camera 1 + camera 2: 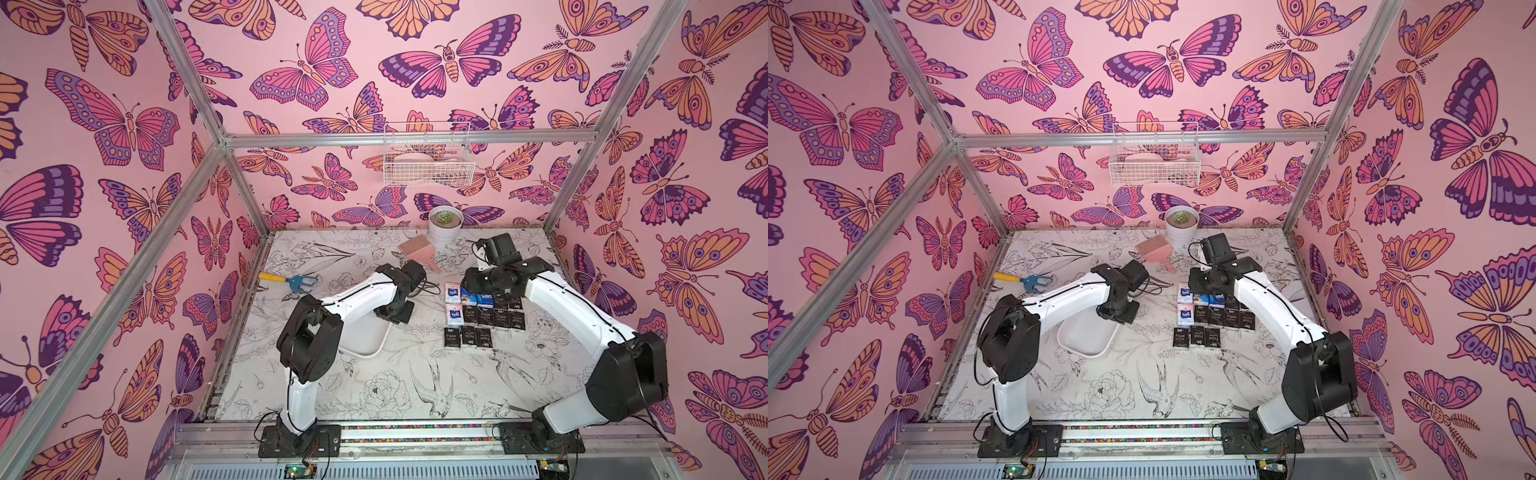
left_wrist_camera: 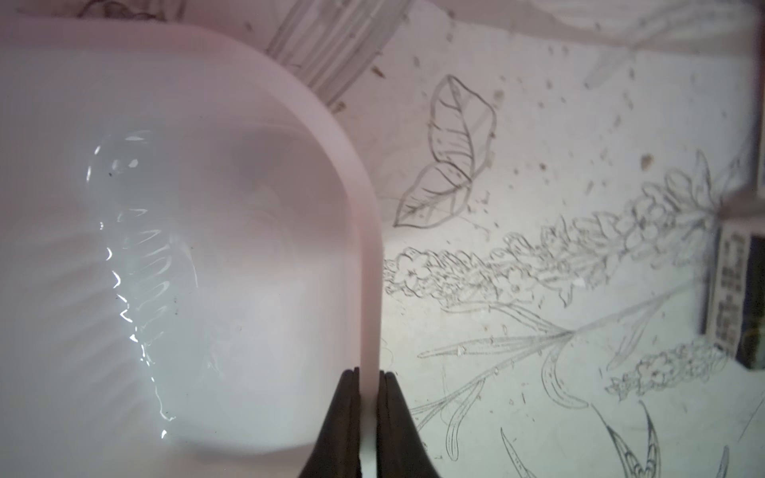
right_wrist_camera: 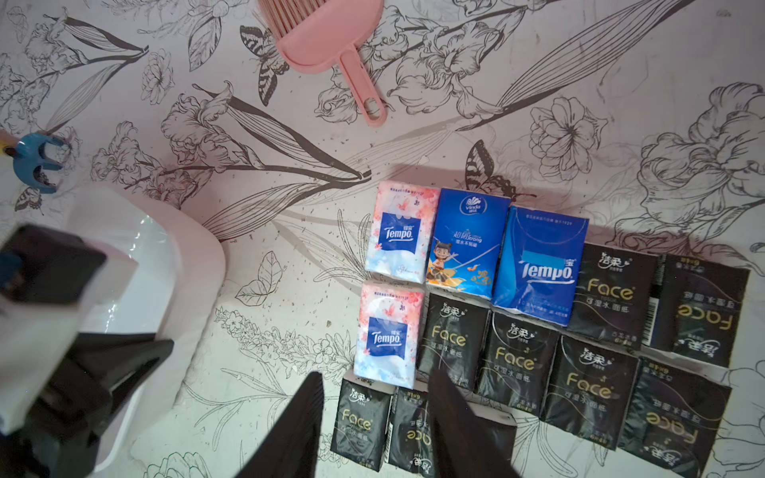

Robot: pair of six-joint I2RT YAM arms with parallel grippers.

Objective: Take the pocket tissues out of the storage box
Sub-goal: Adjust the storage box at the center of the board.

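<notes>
Left gripper (image 2: 367,397): pinching the empty box (image 1: 1086,338) rim.
Right gripper (image 3: 374,418): hovering spread, nothing held, directly above the tissues (image 3: 538,314) lying in rows beside the box.

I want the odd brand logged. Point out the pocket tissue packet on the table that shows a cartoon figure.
The blue Vinda packet in the far row, between a white-pink Tempo packet and a plain blue Tempo packet. No other packet carries a cartoon figure.

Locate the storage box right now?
In both top views the storage box sits on the table under the left arm, left of the pocket tissues; the left gripper pinches its rim.
</notes>
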